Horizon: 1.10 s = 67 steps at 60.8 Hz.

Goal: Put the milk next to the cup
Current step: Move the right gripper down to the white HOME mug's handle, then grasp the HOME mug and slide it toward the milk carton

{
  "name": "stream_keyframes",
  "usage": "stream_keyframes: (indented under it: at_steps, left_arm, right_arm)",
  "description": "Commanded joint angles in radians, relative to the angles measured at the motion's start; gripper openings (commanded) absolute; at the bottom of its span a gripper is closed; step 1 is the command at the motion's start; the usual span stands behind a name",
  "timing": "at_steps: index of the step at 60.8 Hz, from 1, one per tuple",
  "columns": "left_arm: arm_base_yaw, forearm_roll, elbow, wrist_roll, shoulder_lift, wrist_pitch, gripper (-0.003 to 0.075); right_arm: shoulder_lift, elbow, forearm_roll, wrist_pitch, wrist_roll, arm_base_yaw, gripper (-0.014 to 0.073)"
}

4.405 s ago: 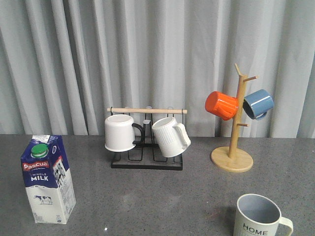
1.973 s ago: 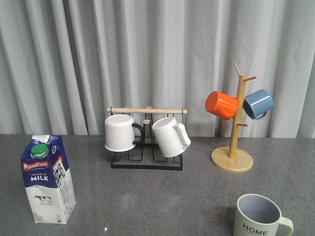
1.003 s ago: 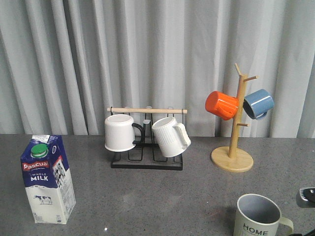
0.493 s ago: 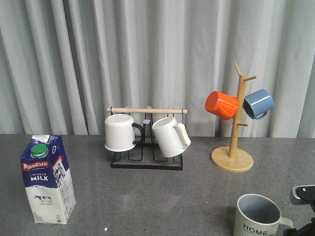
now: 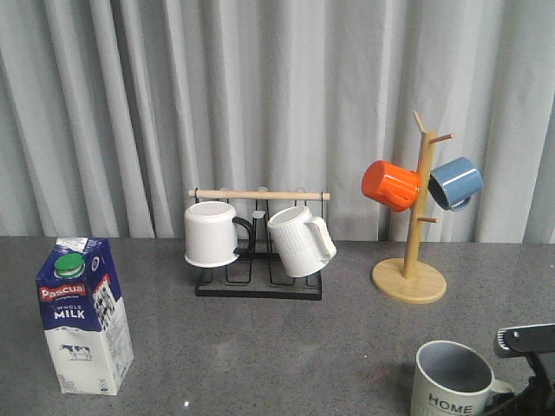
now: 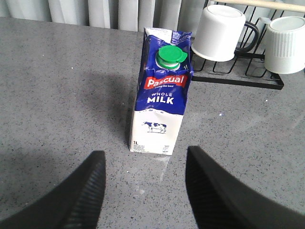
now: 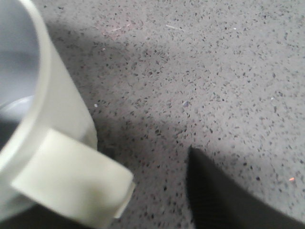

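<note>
The frame edge cropped the ribbed cup (image 5: pixel 451 381); right claw (image 5: pixel 525 364) unreadable beside it. Left claw (image 6: pixel 143 191) gaped before the boxy milk (image 6: pixel 161 95).

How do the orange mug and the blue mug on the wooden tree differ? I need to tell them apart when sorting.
The orange mug hangs on the tree's left side, the blue mug on its right. The orange one is ribbed and shows its closed base; the blue one looks smooth, with a pale rim. The orange one's mouth points toward the post, while the blue one's is turned away from it. Both hang tilted from pegs of the wooden tree.
</note>
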Motion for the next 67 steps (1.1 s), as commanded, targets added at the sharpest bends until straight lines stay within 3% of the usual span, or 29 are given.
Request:
stream_keyframes:
  at_steps: [1,10,17,26,40,67]
  left_arm:
    - [-0.001,-0.008,-0.031,-0.001,0.003,-0.061,0.0377]
    - [-0.001,-0.008,-0.031,-0.001,0.003,-0.061,0.0377]
    - [-0.001,-0.008,-0.031,-0.001,0.003,-0.061,0.0377]
    - [-0.001,-0.008,-0.031,-0.001,0.003,-0.061,0.0377]
    - [-0.001,-0.008,-0.031,-0.001,0.003,-0.061,0.0377]
    - [-0.001,-0.008,-0.031,-0.001,0.003,-0.061,0.0377]
  right_arm:
    - [-0.011,-0.028,-0.007,-0.105,-0.016,-0.003,0.0161]
    - [-0.014,-0.028,-0.006,-0.129,-0.016,-0.003,-0.0015]
    - [-0.046,-0.045,-0.006,-0.117,-0.016,0.011,-0.0008]
    - [-0.054,-0.154,-0.006,-0.038,-0.016,0.114,-0.0005]
    - [0.097,-0.375,-0.005,0.060,-0.013,0.241,-0.0001]
    - [0.308,-0.620,-0.009,0.182,-0.008,0.286,0.0059]
